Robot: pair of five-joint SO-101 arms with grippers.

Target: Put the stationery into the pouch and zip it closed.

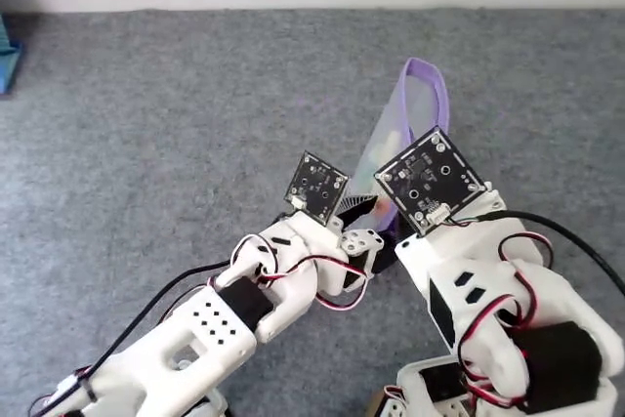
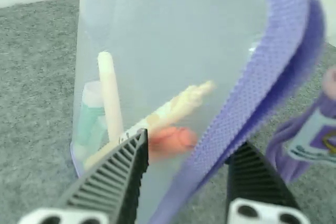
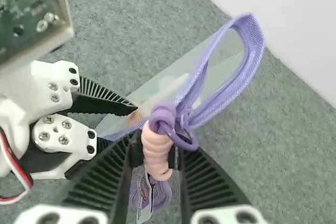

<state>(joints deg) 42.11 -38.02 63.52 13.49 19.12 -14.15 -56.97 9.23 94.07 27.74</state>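
over the grey carpeted tabletop (image 1: 146, 114), holding the translucent pouch (image 1: 405, 124) up on edge between the two arms, with its far end pointing away from them. closing the left gripper around the pouch's near end, not yet gripping it, with one ribbed finger on the clear side and the other past the purple zipper band (image 2: 262, 77). squeezing a pink coiled pull (image 3: 156, 156) with the right gripper (image 3: 156, 145), clamping tight on it just below a purple knot (image 3: 164, 116) tied to the band. working with both grippers close together at that same end of the pouch. carrying the stationery already inside the pouch: a cream stick (image 2: 110, 93) standing nearly upright, a teal and white tube (image 2: 89, 114) just beside it, a pale twisted stick (image 2: 181, 103) lying slantwise, and an orange piece (image 2: 170, 142) touching that stick's lower part. dangling a printed tag (image 3: 142, 195) beneath the coil, between the right gripper's fingers.
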